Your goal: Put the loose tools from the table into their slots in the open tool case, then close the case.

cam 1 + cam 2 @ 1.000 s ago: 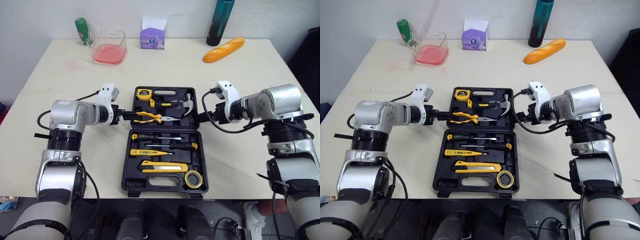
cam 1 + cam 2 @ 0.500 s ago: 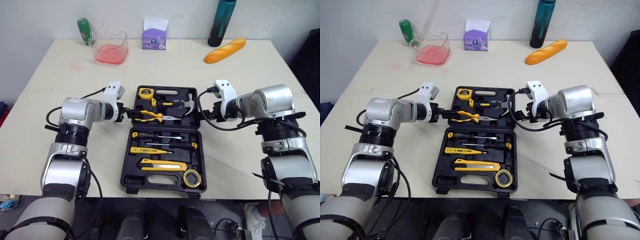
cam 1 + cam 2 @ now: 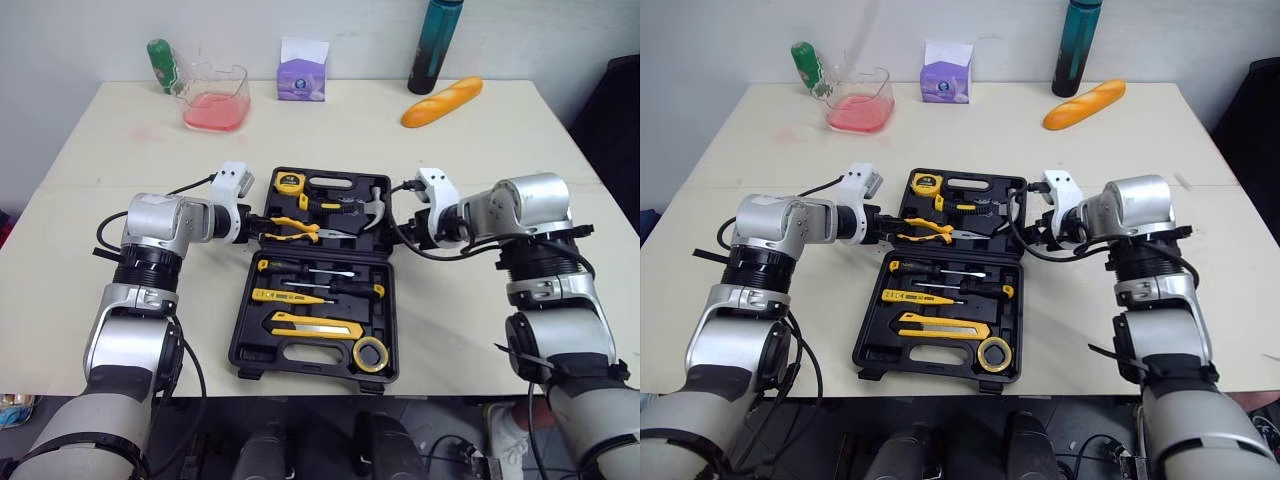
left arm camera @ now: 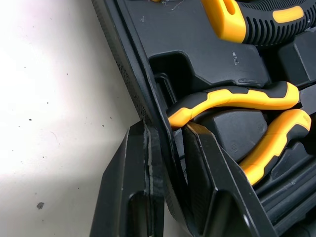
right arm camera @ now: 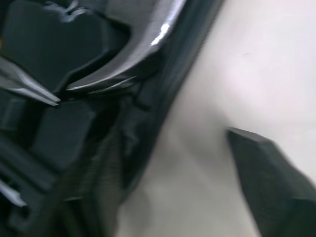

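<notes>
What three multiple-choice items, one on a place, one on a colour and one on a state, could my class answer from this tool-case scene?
1. Where does the roll of tape lie?
A) in the near right corner of the tool case
B) beside the bread
C) under the hammer

2. What colour is the liquid in the clear container?
A) blue
B) pink
C) green

3. How does the tool case stand?
A) shut
B) lid half raised
C) open flat

Key: A, the ring sits in the near half's right corner; B, pink shows through the clear walls; C, both halves lie flat, insides up.
</notes>
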### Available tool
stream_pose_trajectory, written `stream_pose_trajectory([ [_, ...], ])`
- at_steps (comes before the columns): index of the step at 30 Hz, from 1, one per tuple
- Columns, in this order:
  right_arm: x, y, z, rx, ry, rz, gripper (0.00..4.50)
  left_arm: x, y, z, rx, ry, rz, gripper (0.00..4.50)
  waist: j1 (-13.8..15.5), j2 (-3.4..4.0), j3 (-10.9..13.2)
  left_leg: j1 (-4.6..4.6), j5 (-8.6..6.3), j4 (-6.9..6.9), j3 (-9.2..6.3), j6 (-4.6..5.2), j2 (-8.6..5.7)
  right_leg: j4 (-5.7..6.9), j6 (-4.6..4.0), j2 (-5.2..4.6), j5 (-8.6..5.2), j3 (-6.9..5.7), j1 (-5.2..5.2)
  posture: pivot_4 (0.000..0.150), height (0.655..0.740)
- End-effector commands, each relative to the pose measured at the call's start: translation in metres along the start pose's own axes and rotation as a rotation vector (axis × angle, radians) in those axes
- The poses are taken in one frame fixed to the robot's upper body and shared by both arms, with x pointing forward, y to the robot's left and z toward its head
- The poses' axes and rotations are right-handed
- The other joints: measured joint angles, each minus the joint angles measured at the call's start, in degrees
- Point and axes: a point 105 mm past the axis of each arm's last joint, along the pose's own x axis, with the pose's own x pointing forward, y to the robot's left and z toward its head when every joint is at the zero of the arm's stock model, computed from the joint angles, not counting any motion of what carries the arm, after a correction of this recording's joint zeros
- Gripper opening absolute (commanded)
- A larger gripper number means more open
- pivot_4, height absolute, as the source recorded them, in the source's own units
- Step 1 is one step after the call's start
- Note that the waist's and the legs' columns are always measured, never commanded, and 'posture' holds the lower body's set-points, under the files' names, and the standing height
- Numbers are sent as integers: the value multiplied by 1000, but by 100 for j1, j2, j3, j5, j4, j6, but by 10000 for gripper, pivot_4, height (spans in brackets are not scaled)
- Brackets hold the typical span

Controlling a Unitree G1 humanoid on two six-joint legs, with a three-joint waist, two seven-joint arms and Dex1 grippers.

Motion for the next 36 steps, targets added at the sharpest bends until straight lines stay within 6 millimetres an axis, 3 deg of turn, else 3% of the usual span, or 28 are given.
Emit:
stream_pose_trajectory([
  [1, 6, -7, -14, 95, 63, -23, 17345, 1, 5, 0, 0, 2, 37, 3471, 1, -7, -5, 0, 0, 1, 1, 0, 0, 0, 0, 0, 0, -1, 1, 1500, 7400],
  [6, 7, -8, -13, 138, 57, -25, 0, 1, 6, 0, -2, -15, 48, 3032, 2, -31, -26, 9, 0, 2, 1, 0, 5, 0, 0, 0, 0, -1, 12, 1500, 7400],
  [9, 4, -9, -1, 119, -17, -53, 0, 0, 5, 7, 2, -57, 49, 2734, -2, -34, -28, 9, 0, 6, 0, 0, 5, -2, -1, -1, 0, -1, 17, 1500, 7400],
  [15, -6, 11, 19, 40, -183, 18, 0, -9, -8, 36, 31, -268, 1, 2333, -8, -34, -28, 7, 0, 8, -9, 0, 7, 0, -2, -1, 2, 1, 13, 1500, 7400],
  [19, -19, 26, 36, -149, -428, 86, 0, -22, -13, 49, 111, -440, -22, 2107, -20, -35, -26, -11, 0, -1, -6, 0, 3, -4, -1, 2, 2, 6, -13, 1500, 7400],
  [21, -25, 21, 40, -256, -543, 36, 0, -33, -8, 59, 151, -594, 4, 1965, -21, -34, -23, -19, 0, -6, 1, 0, -5, -7, -1, 4, 2, 6, -23, 1500, 7400],
  [25, -27, 4, 39, -355, -691, -91, 0, -41, 14, 50, 232, -638, 119, 1665, -42, -34, -20, -20, 0, -7, 3, 0, -16, -9, -1, 7, 3, 6, -27, 1500, 7400],
  [29, -35, 2, 30, -642, -908, -162, 0, -49, 22, 33, 428, -713, 196, 883, -41, -34, -20, -16, 0, -20, 6, -1, -18, -16, -1, 6, 3, 6, -28, 1500, 7400],
  [31, -34, 6, 16, -887, -948, -177, 0, -53, 29, 27, 468, -731, 255, 36, -35, -36, -19, -15, 0, -25, 6, -1, -20, -25, -1, 5, 3, 5, -27, 1500, 7400],
  [33, -28, -3, 1, -1059, -932, -233, 0, -57, 25, 19, 608, -752, 257, 36, -53, -37, -18, -9, 0, -26, 10, 0, -26, -23, 0, 0, 4, 6, -24, 1500, 7400],
  [36, -22, -15, -12, -1154, -922, -278, 0, -56, 14, 2, 778, -738, 223, 36, -48, -37, -18, 6, 2, -24, 9, 2, 7, -20, -2, -1, 7, 9, -14, 1500, 7400],
])
